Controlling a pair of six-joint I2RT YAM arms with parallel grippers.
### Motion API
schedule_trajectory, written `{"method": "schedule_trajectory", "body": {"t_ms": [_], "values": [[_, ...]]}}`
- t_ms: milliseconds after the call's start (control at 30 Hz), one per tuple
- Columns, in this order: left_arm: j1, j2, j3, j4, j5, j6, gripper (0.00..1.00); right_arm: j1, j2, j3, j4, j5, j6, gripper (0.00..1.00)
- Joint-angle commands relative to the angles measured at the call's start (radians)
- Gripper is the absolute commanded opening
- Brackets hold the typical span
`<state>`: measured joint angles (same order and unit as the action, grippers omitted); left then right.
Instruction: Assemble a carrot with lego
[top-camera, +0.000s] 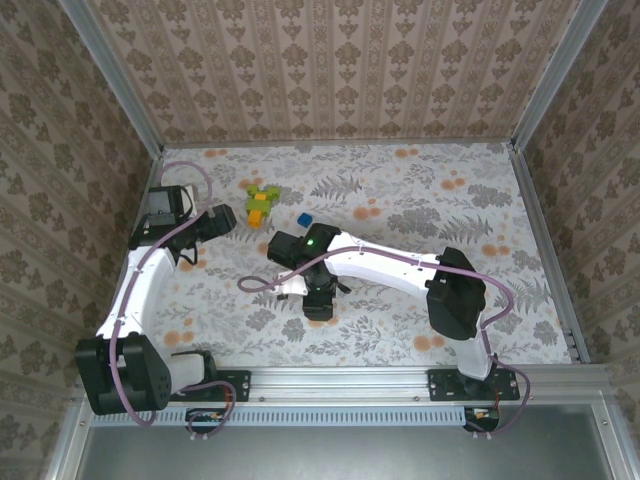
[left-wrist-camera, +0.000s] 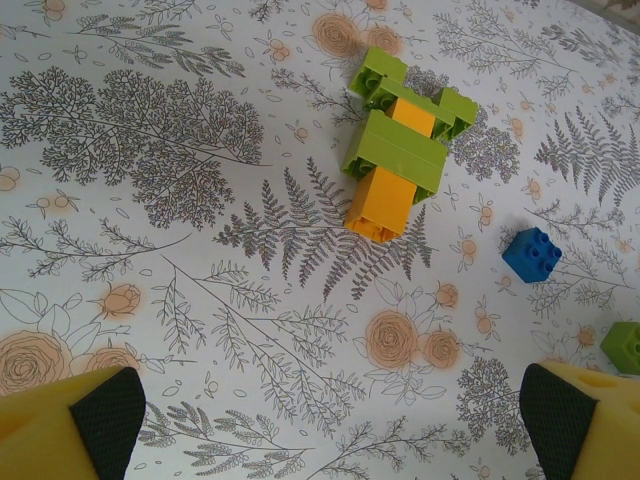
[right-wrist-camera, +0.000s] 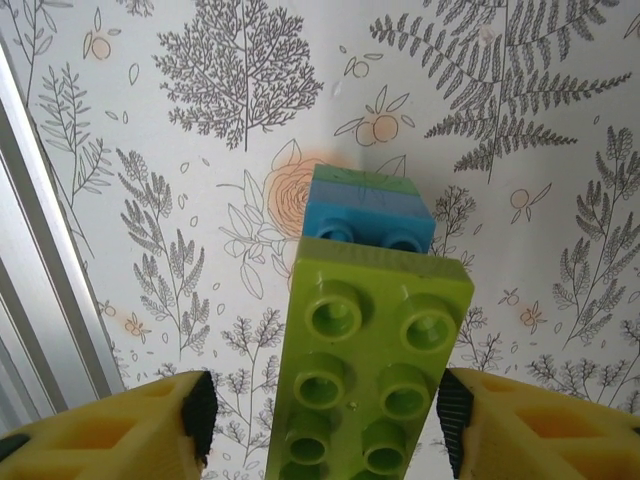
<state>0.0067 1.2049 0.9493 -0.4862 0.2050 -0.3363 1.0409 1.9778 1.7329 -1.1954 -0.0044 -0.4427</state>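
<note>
A part-built lego piece (left-wrist-camera: 398, 150) of light green and orange bricks lies flat on the floral table; the top view has it at the back left (top-camera: 260, 203). A loose blue brick (left-wrist-camera: 531, 254) lies to its right (top-camera: 303, 220), and a light green brick (left-wrist-camera: 625, 345) sits at the frame edge. My left gripper (left-wrist-camera: 330, 420) stands open over bare table, short of that piece (top-camera: 222, 222). My right gripper (right-wrist-camera: 325, 415) is open around a long light green brick (right-wrist-camera: 375, 340) stacked on a blue brick (right-wrist-camera: 365, 215). Its left pad (right-wrist-camera: 200, 415) stands clear of the brick; its right pad (right-wrist-camera: 452, 420) is at the brick's edge.
A metal rail (right-wrist-camera: 40, 250) runs along the left of the right wrist view. Patterned walls with aluminium posts (top-camera: 120, 90) enclose the table on three sides. The right arm (top-camera: 400, 265) stretches across the middle of the table.
</note>
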Motion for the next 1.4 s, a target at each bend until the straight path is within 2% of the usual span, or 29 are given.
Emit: {"method": "schedule_trajectory", "body": {"t_ms": [0,267,367,467,567,667,800,967,1200,1367], "values": [[-0.007,0.008,0.027,-0.014,0.009,0.023,1.0,-0.002,-0.053,-0.005,0.039,0.029,-0.003,0.66],[-0.006,-0.001,0.016,-0.002,0.025,0.028,1.0,-0.071,-0.268,-0.095,0.257,0.148,0.1,0.73],[-0.005,-0.048,-0.01,0.042,0.071,0.024,1.0,-0.175,-0.354,-0.148,0.353,0.201,0.205,0.79],[-0.002,-0.121,-0.062,0.133,0.15,0.002,1.0,-0.301,-0.36,-0.199,0.415,0.231,0.301,0.82],[0.004,-0.185,-0.132,0.248,0.211,-0.042,1.0,-0.383,-0.301,-0.246,0.49,0.204,0.324,0.82],[0.012,-0.207,-0.152,0.283,0.245,-0.057,1.0,-0.431,-0.197,-0.274,0.577,0.127,0.243,0.81],[0.014,-0.207,-0.152,0.281,0.27,-0.044,1.0,-0.485,-0.023,-0.186,0.556,0.043,0.189,0.79],[0.018,-0.188,-0.144,0.27,0.267,-0.033,1.0,-0.502,0.074,-0.142,0.575,-0.009,0.188,0.77],[0.019,-0.169,-0.136,0.277,0.273,-0.03,1.0,-0.515,0.131,-0.086,0.534,-0.068,0.171,0.76],[0.024,-0.176,-0.135,0.268,0.264,-0.026,1.0,-0.522,0.204,0.011,0.452,-0.12,0.154,0.72]]}}
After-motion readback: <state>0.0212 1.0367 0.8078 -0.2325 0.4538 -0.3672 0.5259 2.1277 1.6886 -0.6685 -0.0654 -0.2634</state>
